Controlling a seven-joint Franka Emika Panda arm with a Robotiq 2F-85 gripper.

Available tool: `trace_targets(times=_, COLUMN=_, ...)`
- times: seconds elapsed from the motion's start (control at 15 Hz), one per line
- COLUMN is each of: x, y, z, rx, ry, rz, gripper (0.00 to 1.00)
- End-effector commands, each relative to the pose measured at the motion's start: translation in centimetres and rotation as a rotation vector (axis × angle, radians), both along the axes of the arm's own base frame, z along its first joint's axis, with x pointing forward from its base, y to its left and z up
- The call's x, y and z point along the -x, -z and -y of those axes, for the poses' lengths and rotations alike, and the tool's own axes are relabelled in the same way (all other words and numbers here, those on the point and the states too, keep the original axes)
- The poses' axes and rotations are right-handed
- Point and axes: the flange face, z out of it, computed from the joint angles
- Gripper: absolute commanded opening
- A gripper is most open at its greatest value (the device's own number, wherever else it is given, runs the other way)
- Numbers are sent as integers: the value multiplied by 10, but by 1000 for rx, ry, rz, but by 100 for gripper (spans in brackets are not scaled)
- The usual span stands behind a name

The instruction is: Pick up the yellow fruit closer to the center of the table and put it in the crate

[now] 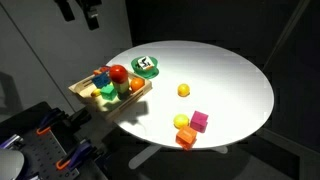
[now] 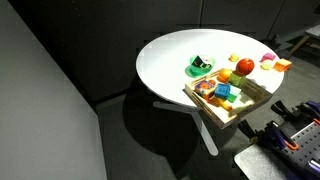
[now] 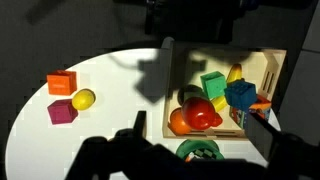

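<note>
Your tool (image 3: 198, 128) shows in the wrist view only as a dark outline along the bottom edge. Its two fingers are spread wide with nothing between them, above the green-and-white dish (image 3: 198, 151) and the near corner of the crate (image 3: 222, 56). The yellow fruit (image 1: 184, 90) you want lies alone on the bare white table (image 1: 230, 75) in an exterior view, near the middle, well apart from the crate (image 1: 84, 92) at the table's edge and to the side of the dish (image 1: 146, 66). You cannot see it in the wrist view. The yellow ball there is the other, brighter fruit (image 3: 83, 99), sitting between an orange block (image 3: 62, 83) and a pink cube (image 3: 62, 113). The crate already holds a red fruit (image 3: 201, 112), an orange one (image 3: 178, 122), and green (image 3: 212, 83) and blue (image 3: 241, 95) blocks.
</note>
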Motion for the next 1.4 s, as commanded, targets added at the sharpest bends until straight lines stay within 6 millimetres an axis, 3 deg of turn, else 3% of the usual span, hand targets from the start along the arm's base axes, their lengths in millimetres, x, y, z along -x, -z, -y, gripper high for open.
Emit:
trace_targets(times=0.0, x=0, y=-1, z=0, rx=0, ry=0, rz=-1, gripper=100)
trace_targets(times=0.6, x=-2, y=-1, z=0, rx=3, ry=2, rz=2, gripper=100)
trace_targets(times=0.93, x=-19, y=0, z=2, rx=18, ry=18, rz=4, gripper=100)
trace_targets(times=1.33, x=-53, y=11, z=10, rx=44, ry=58, rz=10, gripper=100)
